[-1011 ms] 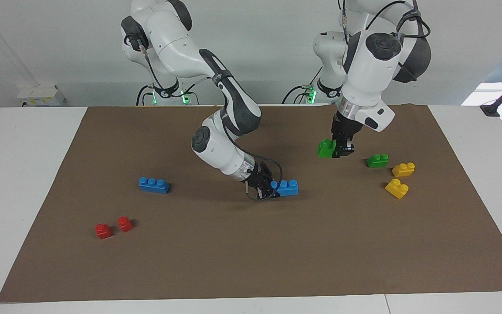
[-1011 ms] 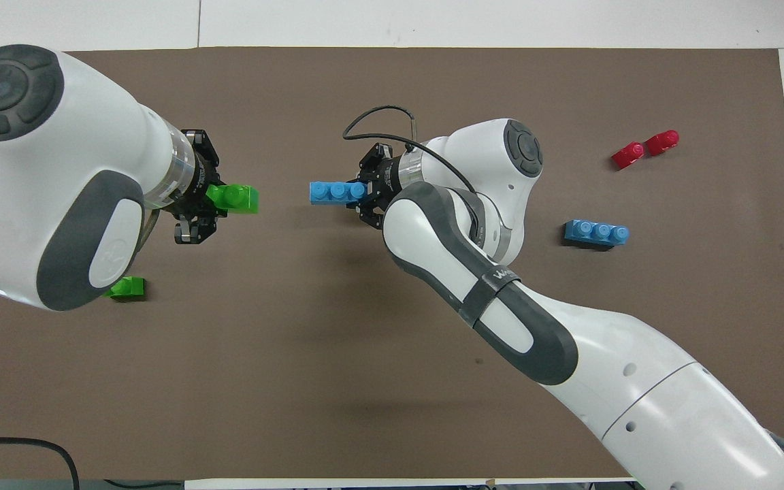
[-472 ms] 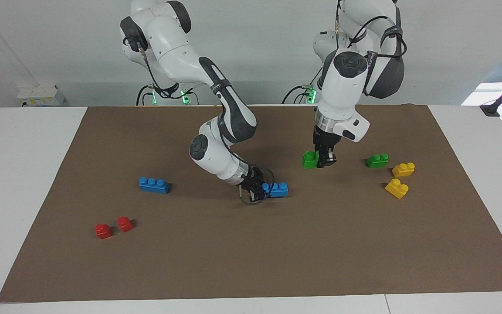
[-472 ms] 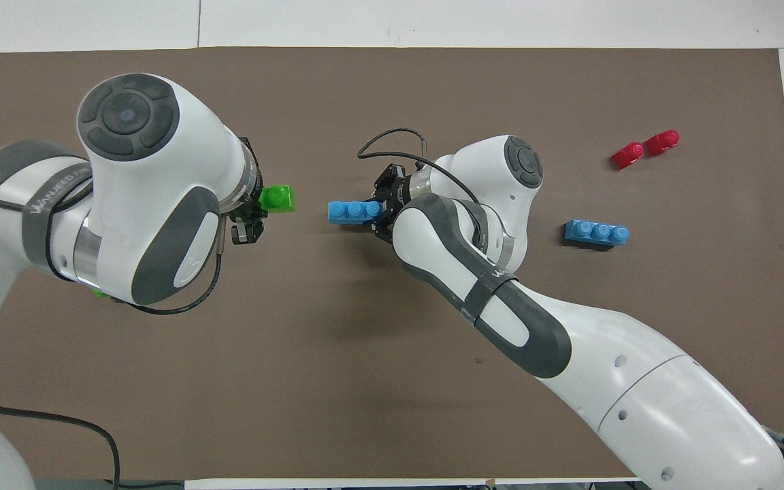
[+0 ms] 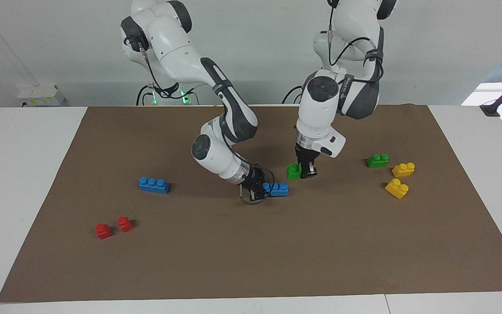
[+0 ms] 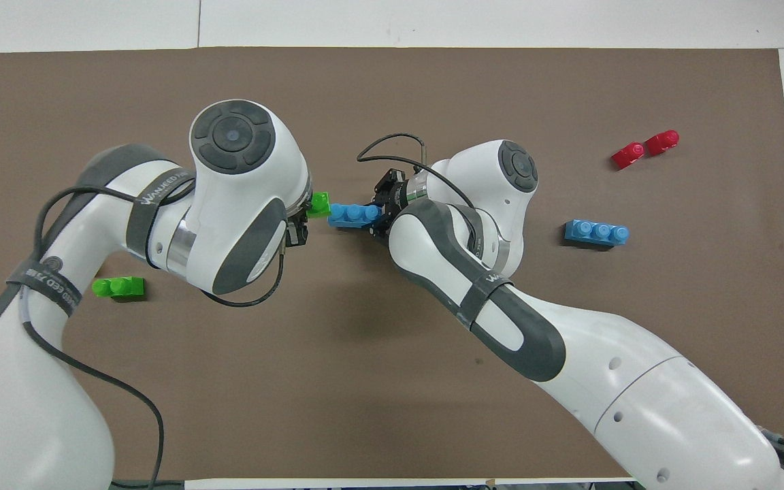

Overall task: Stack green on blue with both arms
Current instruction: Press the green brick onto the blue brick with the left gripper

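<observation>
My right gripper (image 5: 263,189) is shut on one end of a three-stud blue brick (image 5: 278,188), holding it level and low over the middle of the brown mat (image 5: 233,261). My left gripper (image 5: 304,170) points down and is shut on a small green brick (image 5: 293,171). That green brick hangs just beside and well above the blue brick's free end. In the overhead view the green brick (image 6: 318,203) nearly touches the blue brick (image 6: 353,215), and the left arm's wrist hides most of the left gripper (image 6: 299,228). The right gripper (image 6: 383,212) shows beside the blue brick.
A second blue brick (image 5: 154,185) lies toward the right arm's end, with two red bricks (image 5: 113,227) farther from the robots. A second green brick (image 5: 377,160) and two yellow bricks (image 5: 400,179) lie toward the left arm's end.
The left arm has carried the green brick down and toward the table's middle, close to the blue brick. The right gripper has shifted the blue brick slightly toward the right arm's end.
</observation>
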You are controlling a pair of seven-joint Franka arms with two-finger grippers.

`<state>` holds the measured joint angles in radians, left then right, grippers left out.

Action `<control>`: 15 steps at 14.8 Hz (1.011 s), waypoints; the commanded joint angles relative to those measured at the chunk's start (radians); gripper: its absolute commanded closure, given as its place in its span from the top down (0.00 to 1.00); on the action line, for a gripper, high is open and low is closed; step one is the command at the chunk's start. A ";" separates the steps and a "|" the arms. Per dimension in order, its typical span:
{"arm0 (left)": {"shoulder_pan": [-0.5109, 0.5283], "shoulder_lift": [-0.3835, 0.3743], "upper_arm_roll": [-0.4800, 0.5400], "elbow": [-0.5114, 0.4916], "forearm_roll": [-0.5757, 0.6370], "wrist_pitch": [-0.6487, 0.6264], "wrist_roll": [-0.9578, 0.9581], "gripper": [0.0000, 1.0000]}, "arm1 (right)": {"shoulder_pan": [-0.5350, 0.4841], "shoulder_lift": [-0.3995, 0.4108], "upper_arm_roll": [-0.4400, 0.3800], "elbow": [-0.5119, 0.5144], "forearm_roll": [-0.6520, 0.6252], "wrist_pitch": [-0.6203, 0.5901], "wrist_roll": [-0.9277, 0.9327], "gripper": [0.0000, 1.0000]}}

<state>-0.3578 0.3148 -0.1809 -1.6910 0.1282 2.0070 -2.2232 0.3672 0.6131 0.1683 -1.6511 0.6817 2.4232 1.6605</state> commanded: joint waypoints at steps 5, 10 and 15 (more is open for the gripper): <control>-0.049 0.067 0.012 0.042 0.051 0.062 -0.099 0.00 | -0.004 -0.015 0.000 -0.050 -0.100 0.025 0.071 0.00; -0.066 0.092 0.011 0.027 0.048 0.111 -0.099 0.00 | -0.004 -0.023 0.002 -0.122 -0.100 0.128 0.067 0.00; -0.063 0.124 0.006 0.028 0.056 0.124 -0.029 0.00 | -0.004 -0.021 0.003 -0.124 -0.100 0.134 0.067 0.00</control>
<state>-0.4137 0.4293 -0.1817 -1.6690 0.1667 2.1175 -2.2895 0.3668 0.5852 0.1852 -1.7296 0.6048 2.5218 1.7119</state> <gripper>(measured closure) 0.661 0.652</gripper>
